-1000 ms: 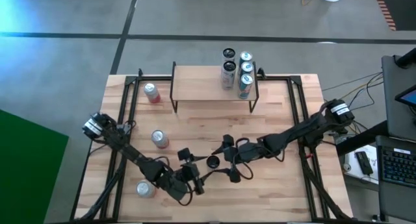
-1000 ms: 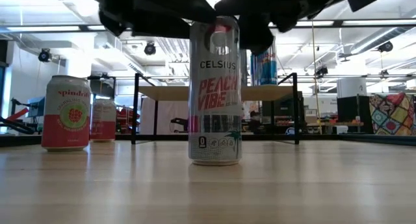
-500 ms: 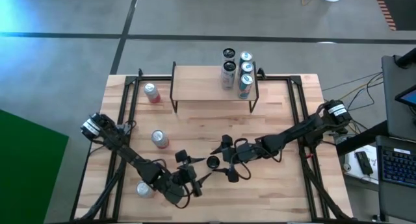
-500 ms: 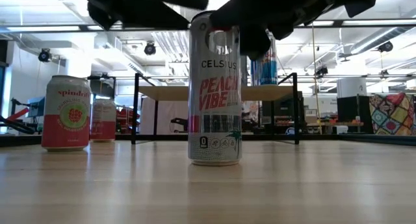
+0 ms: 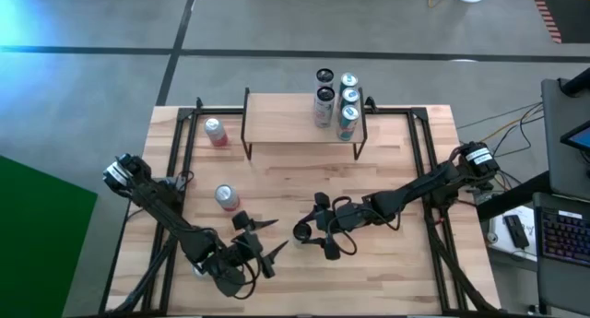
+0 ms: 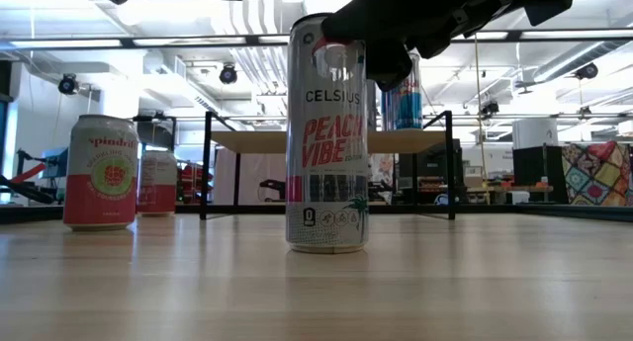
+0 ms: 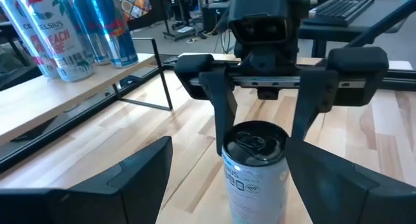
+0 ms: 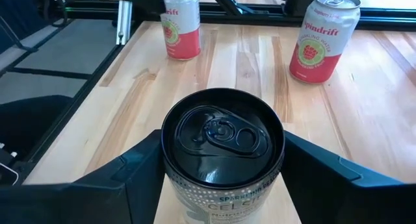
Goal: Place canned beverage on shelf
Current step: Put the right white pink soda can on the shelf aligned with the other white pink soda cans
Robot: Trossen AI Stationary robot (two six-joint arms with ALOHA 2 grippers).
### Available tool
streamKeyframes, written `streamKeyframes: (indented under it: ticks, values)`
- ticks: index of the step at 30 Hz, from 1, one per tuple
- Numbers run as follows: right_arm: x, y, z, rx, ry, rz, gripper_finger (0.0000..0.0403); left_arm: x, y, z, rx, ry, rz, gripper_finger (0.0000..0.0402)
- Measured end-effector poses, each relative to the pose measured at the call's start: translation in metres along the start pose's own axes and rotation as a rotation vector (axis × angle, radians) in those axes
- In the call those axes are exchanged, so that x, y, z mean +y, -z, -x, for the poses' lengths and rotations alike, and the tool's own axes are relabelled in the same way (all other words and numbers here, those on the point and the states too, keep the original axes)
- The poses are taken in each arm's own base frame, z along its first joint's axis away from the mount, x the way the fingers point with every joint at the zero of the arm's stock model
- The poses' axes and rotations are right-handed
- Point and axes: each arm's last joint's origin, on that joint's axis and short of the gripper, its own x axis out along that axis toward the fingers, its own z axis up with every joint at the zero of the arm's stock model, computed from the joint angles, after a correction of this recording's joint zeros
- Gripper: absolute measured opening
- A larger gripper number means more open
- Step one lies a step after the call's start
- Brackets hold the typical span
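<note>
A tall Celsius can stands upright on its base on the slatted tabletop, near the middle. My right gripper is open, reaching in level from the table's right, with one finger on each side of the can's upper part. My left gripper is open and empty, a little to the left of the can, which it faces in the left wrist view. The shelf stands at the far edge, with several cans on its right end. My right gripper has a finger on each side of the can just below its rim, coming level from the table's right. I cannot tell whether the fingers touch the can. The can stands upright with its base on the table.
Two pink Spindrift cans stand on the table's left part, and a third sits near the front left, partly under my left arm. The left half of the shelf top is bare. Black frame rails run along the table's sides.
My left gripper has drawn back from the Celsius can toward the table's left, staying open, and has risen out of the low view. The can has stayed upright where it was. My right gripper has kept its place around the can.
</note>
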Motion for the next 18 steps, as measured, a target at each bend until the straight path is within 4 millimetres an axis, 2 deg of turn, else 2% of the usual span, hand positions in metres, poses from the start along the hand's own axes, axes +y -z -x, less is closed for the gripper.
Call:
streamKeyframes:
  ticks: [5, 9, 18]
  values:
    - [-0.002, -0.006, 0.009, 0.006, -0.007, 0.039, 0.0253, 0.004, -0.004, 0.002, 0.002, -0.007, -0.018, 0.0284]
    - [-0.012, -0.023, 0.029, -0.021, 0.0, 0.037, 0.0252, 0.006, -0.006, 0.003, 0.004, -0.009, 0.012, 0.0284]
    - [-0.07, -0.066, 0.09, -0.057, 0.117, -0.029, 0.0252, 0.011, -0.006, -0.004, 0.012, -0.037, 0.011, 0.0284]
